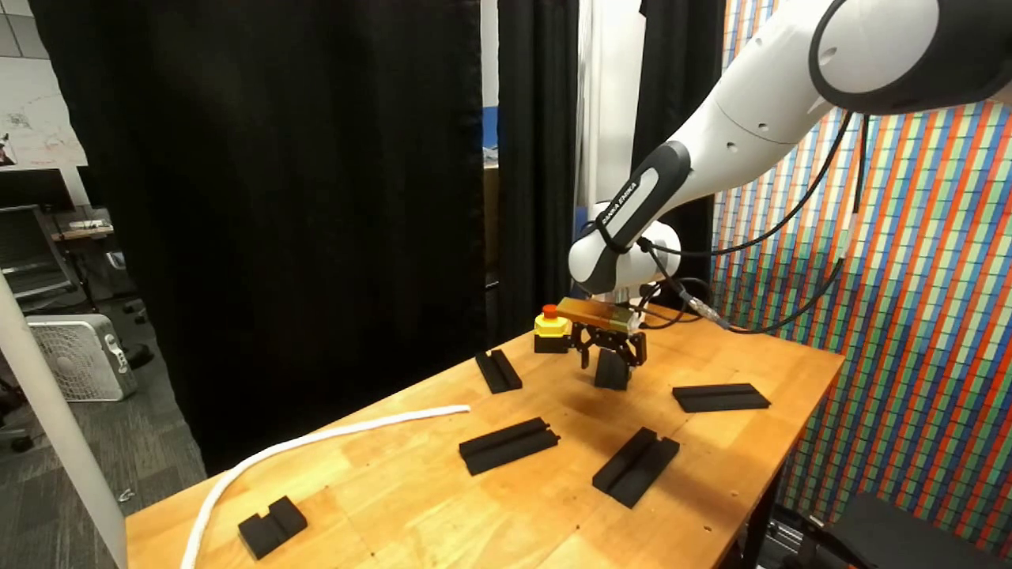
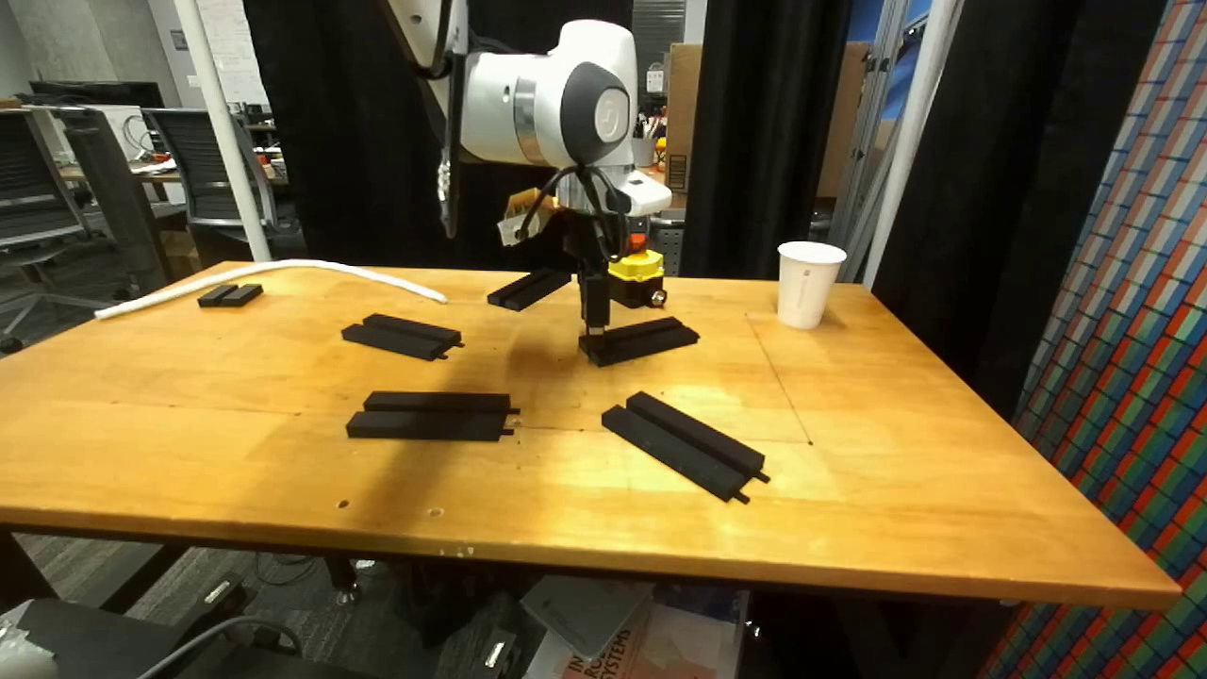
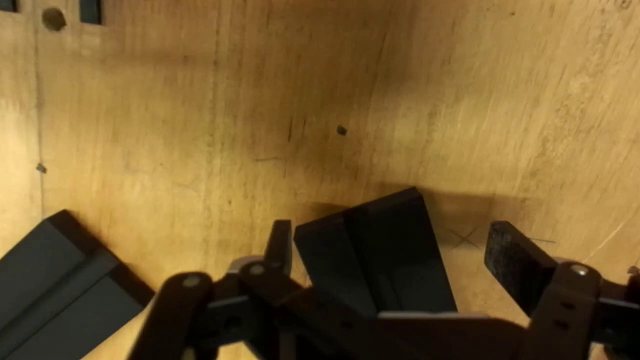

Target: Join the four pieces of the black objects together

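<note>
Between parted fingers [image 3: 517,265], a grooved matte-black bar [image 3: 385,255] on grained wood [image 3: 280,90].

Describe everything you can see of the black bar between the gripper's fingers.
This black bar is matte, flat and rectangular, possibly plastic, with a groove running lengthwise between two raised strips. It lies flat on the wooden table, slanted in the wrist view, where the gripper hides its lower end. The open fingers stand on either side, with a clear gap on that picture's right; contact on its left is unclear.
</note>
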Robot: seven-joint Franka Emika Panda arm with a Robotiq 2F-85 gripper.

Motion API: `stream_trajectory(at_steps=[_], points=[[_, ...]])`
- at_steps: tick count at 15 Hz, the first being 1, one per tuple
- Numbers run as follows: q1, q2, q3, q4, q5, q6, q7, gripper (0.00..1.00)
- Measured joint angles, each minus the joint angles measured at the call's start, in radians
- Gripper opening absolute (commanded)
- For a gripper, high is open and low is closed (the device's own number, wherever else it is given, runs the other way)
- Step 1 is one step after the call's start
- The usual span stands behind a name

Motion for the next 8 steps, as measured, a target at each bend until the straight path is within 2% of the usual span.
stream_trajectory(at_steps=[4, 8], points=[[-0.005, 0.027, -0.004, 0.034, -0.034, -0.017, -0.023, 1.00], [-0.016, 0.027, -0.004, 0.048, -0.048, -0.019, -0.130, 1.00]])
